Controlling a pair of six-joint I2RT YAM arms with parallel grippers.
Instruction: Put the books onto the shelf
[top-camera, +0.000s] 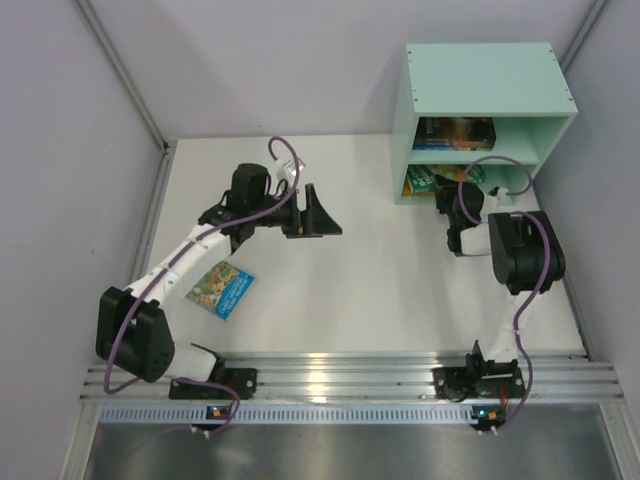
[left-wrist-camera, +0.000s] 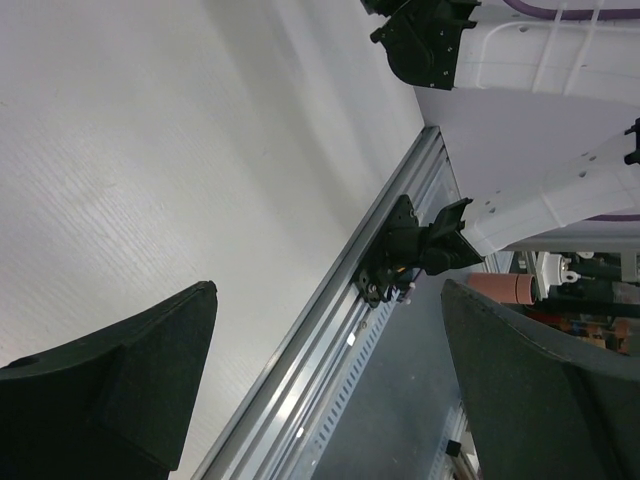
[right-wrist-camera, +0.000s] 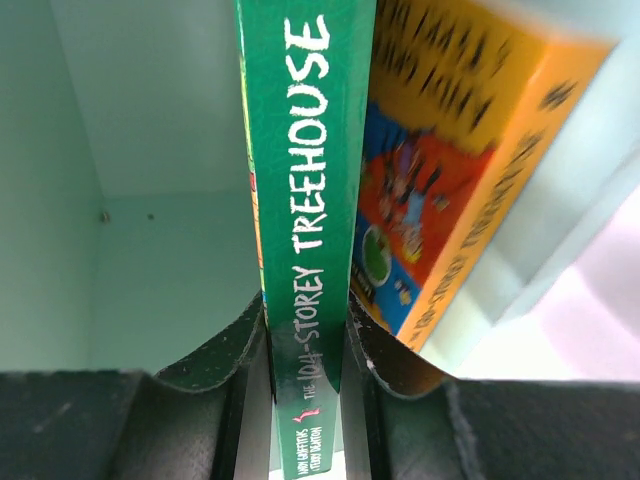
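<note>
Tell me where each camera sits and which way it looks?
Top external: above and behind, looking down on table, shelf, left arm and right arm.
Left wrist: on its arm, looks past the open left gripper across the table at the right arm's base.
Right wrist: on its arm, looks into the shelf; right gripper shut on the green book.
Shared: the shelf, in top and right wrist.

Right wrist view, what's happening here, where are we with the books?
The right gripper is shut on the green book at its spine, holding it inside the mint-green shelf, apparently the lower compartment, beside an orange-yellow book leaning there. The upper compartment already holds books. The left gripper hangs open over the table, holding nothing. One blue book lies on the table by the left arm.
</note>
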